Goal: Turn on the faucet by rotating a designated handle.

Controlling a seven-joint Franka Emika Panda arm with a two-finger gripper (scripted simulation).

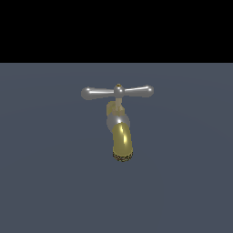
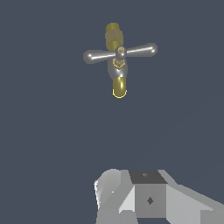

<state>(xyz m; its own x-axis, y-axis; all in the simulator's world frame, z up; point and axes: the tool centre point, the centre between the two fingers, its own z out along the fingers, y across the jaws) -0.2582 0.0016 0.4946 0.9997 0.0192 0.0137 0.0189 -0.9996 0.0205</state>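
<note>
Handle [image 2: 120,52] atop faucet [image 2: 118,70] lies well ahead of gripper [image 2: 131,199], no contact. Finger spacing cannot be told; fingertips out of frame.

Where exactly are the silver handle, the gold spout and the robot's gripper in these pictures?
handle [image 1: 118,91]: exterior view, centre of the crossbar.
spout [image 1: 122,141]: exterior view, middle of the gold curve.
gripper [image 2: 135,197]: wrist view, grey body; fingertips not visible.
</note>
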